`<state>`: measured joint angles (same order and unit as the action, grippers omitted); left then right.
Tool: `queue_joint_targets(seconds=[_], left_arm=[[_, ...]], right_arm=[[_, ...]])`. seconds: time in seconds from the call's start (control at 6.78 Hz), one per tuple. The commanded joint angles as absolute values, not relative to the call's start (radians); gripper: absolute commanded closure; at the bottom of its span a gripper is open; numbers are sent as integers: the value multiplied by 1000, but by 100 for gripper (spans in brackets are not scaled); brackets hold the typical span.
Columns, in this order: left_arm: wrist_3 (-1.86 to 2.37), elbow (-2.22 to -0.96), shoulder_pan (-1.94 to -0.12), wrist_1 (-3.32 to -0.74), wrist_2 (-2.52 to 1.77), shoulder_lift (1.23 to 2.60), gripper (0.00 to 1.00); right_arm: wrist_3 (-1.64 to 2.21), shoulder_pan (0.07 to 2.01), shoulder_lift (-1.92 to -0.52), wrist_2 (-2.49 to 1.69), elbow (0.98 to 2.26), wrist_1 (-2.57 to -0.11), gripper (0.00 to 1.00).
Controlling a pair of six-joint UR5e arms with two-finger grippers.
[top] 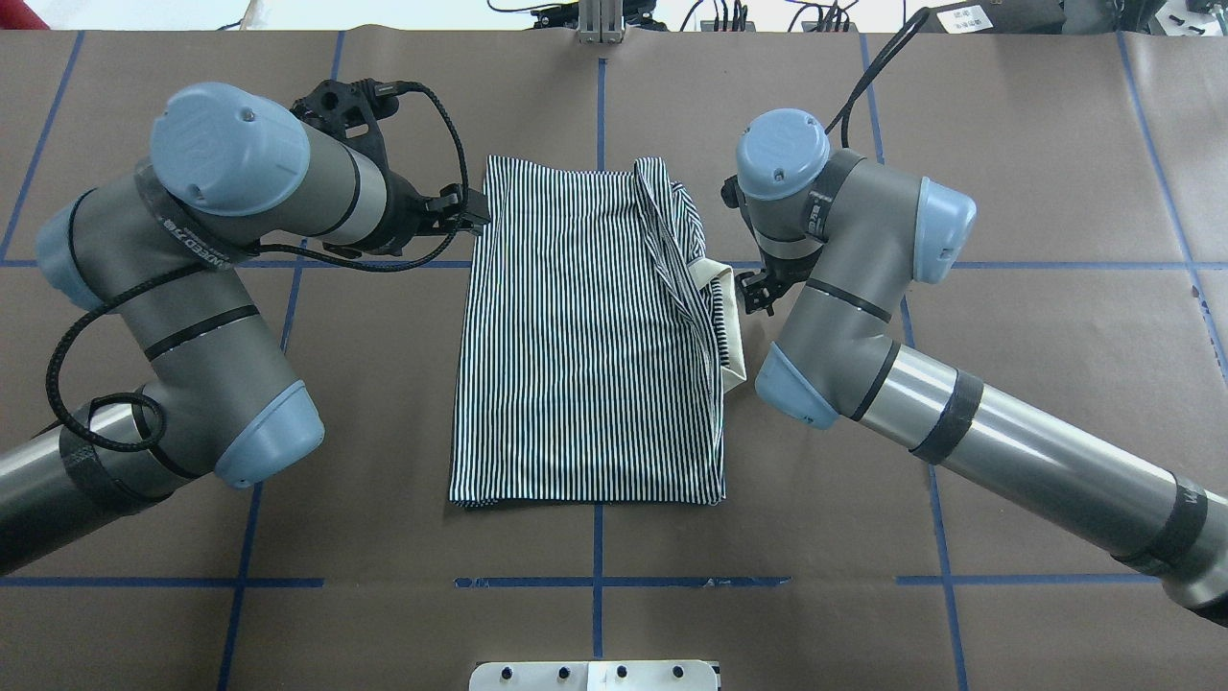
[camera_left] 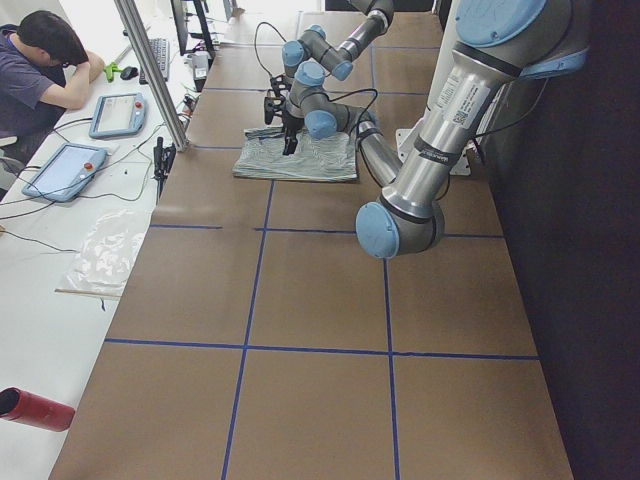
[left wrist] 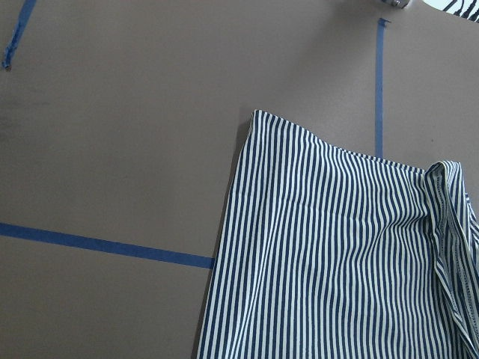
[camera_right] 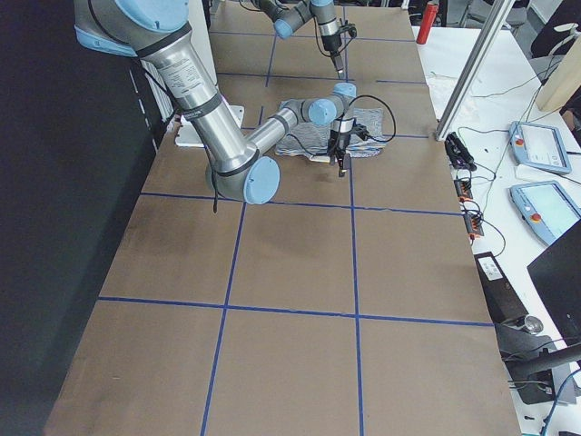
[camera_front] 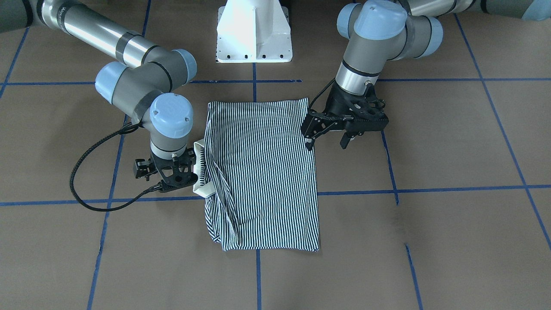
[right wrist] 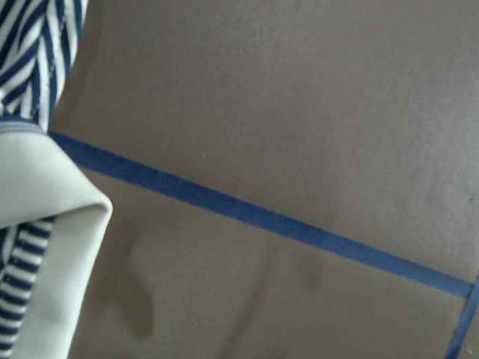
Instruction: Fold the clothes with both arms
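Observation:
The striped polo shirt lies folded into a long rectangle at the table's middle. Its cream collar sticks out of the edge on the robot's right side. My left gripper hovers open and empty at the shirt's opposite edge, near the corner far from the robot. The left wrist view shows that striped corner flat on the table. My right gripper points down just beside the collar. Its fingers are open and empty.
The white pedestal base stands at the robot's side of the brown table, which is marked with blue tape lines. In the exterior left view a person sits at a side desk with tablets. A red cylinder lies nearby.

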<state>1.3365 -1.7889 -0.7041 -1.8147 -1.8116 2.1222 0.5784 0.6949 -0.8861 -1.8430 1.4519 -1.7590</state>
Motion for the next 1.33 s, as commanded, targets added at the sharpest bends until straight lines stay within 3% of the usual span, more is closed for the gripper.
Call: queue_joint_targets(seconds=[0.0, 0.29, 0.74, 1.18], left_arm=[[1336, -1790, -704, -1815, -1812, 2122, 0], [1332, -1790, -706, -1815, -1813, 2118, 0], [1330, -1789, -707, -1815, -1816, 2118, 0], [1308, -1789, -712, -1815, -1829, 2115, 0]], right_arm=[[568, 721, -821, -1870, 1454, -1764, 0], [583, 721, -618, -1867, 1242, -1728, 0], [609, 683, -508, -1841, 1019, -1573, 0], [617, 649, -520, -1812, 1009, -1572, 0]])
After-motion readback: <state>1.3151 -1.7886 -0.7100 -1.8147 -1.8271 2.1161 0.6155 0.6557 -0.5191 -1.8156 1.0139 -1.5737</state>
